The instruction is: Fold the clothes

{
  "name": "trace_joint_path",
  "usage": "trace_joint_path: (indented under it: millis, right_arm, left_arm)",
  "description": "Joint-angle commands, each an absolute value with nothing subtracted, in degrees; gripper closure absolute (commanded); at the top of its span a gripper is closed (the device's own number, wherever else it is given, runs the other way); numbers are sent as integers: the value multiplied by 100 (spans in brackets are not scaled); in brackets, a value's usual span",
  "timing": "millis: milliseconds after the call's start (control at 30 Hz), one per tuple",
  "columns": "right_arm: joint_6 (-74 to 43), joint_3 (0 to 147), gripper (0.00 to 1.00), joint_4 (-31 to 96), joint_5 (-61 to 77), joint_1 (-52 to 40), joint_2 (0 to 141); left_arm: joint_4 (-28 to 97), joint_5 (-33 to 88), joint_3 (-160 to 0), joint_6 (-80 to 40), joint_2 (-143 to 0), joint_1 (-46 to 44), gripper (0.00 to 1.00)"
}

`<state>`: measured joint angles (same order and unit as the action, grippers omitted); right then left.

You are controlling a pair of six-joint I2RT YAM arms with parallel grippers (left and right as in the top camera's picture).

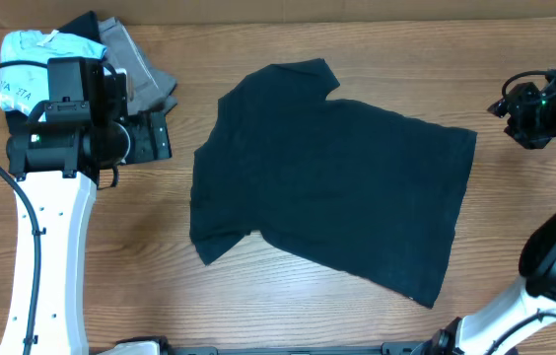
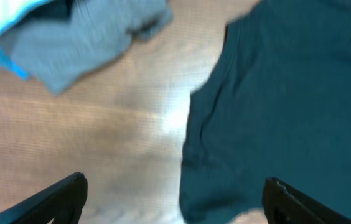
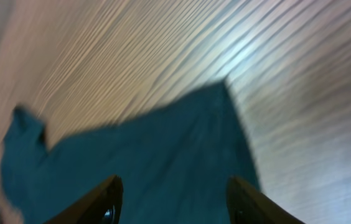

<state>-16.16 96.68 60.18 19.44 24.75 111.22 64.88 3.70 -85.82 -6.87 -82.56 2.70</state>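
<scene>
T-shirt (image 1: 332, 173) flat, edges on wood tbl (image 1: 258, 306)

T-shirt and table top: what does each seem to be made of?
T-shirt: soft knit fabric, probably cotton, matte; it lies limp with soft wrinkles and no shine. Table: wood or wood-look laminate, smooth, slightly glossy; grain lines show and the wrist views catch a pale glare.

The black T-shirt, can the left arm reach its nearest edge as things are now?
Probably yes. The left claw hangs open, with only bare table between it and the black T-shirt. The grey garment lies off to one side, out of the path.
</scene>
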Motion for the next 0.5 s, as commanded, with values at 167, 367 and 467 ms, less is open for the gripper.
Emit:
trace_joint_path:
  millis: [167, 367, 467]
  right_arm:
    - [-1216, 9887, 43, 7087, 2563, 2154, 9181]
    - [-1581, 9863, 43, 8165, 2469, 1879, 8759]
    - [-1675, 9727, 43, 8490, 2255, 1739, 8790]
  left_arm:
    - [7290, 1044, -8206, -379, -8807, 237, 16]
    - [7172, 1702, -7155, 49, -9286, -93, 30]
    - [6941, 1734, -6617, 45, -9529, -314, 40]
